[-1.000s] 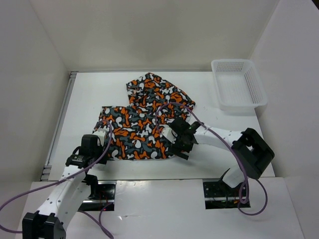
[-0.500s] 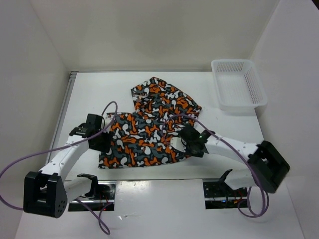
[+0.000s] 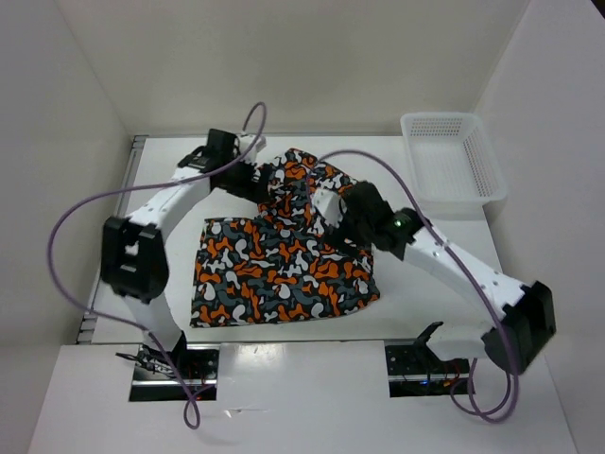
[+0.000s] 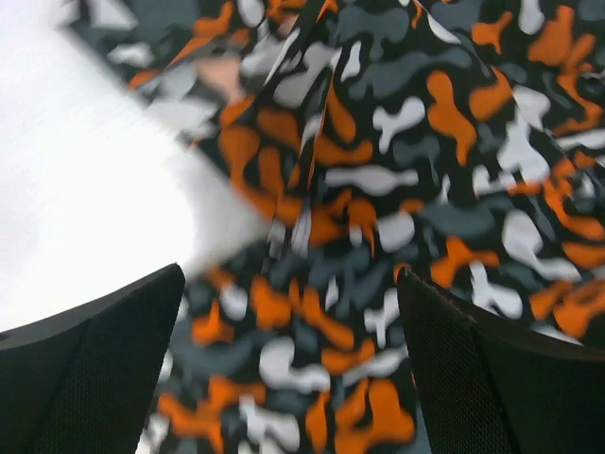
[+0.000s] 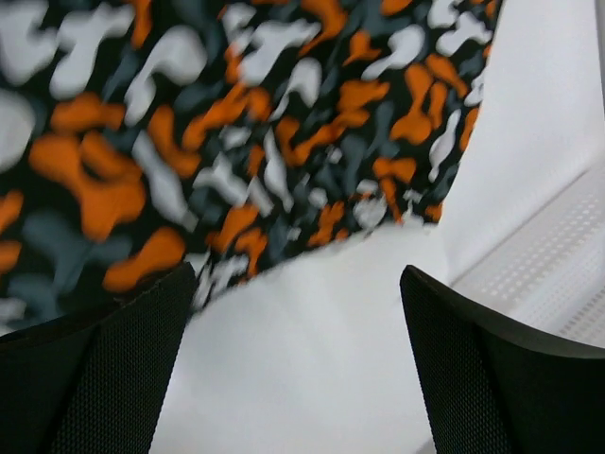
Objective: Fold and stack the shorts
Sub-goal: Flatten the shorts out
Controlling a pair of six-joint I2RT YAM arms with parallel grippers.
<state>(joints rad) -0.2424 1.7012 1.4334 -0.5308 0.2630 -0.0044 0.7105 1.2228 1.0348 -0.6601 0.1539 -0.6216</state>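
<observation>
One pair of camouflage shorts (image 3: 284,276) lies spread out, with one leg near the table's front. Its other leg reaches toward the back. My left gripper (image 3: 255,180) is open over the left edge of the far leg. In the left wrist view the gripper (image 4: 290,284) has cloth (image 4: 397,161) beneath and between its spread fingers, not pinched. My right gripper (image 3: 333,206) is open at the right side of the far leg. In the right wrist view the gripper (image 5: 298,284) hangs over bare table just past a cloth edge (image 5: 284,161).
A white mesh basket (image 3: 452,161) stands at the back right of the table; its mesh wall shows in the right wrist view (image 5: 558,255). White walls close in the table at the back and on both sides. Purple cables loop above both arms.
Both arms have swung from the front leg's near corners to the far leg. The front leg now lies flat, shifted nearer the front edge. Both grippers are empty.
</observation>
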